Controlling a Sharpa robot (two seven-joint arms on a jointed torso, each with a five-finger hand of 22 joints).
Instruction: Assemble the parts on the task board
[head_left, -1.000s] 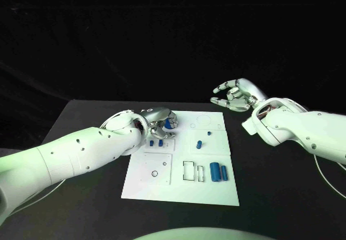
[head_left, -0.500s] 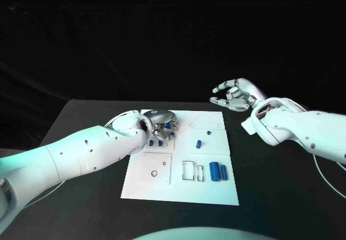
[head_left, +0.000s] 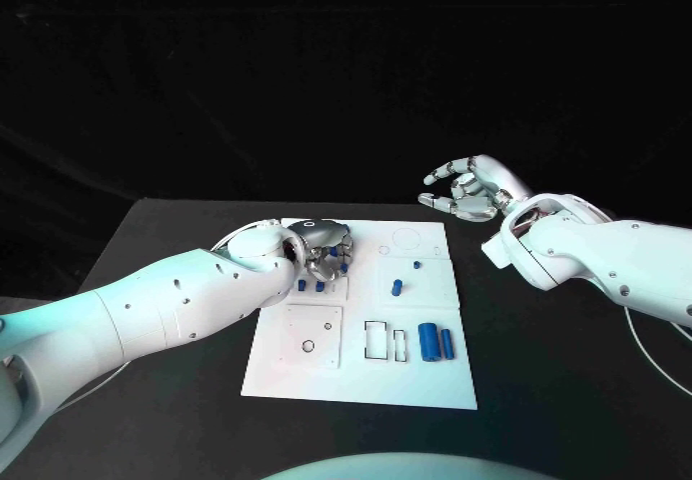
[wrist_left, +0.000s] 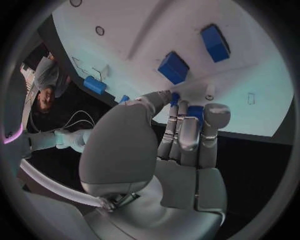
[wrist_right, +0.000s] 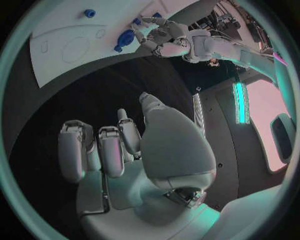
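A blue part (head_left: 336, 256) is pinched by the left hand (head_left: 320, 245) near the board's (head_left: 361, 385) far-left corner for seating, which calls for alignment; the right hand (head_left: 469, 188) is held curled, empty.

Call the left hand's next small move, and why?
Probably a short, slow lowering of the left hand to seat its blue part. That part sits pinched at the fingertips, just over the far left area of the white board, beside two small blue pieces. Whether it is lined up with a slot I cannot tell. The right hand hangs empty off the board.
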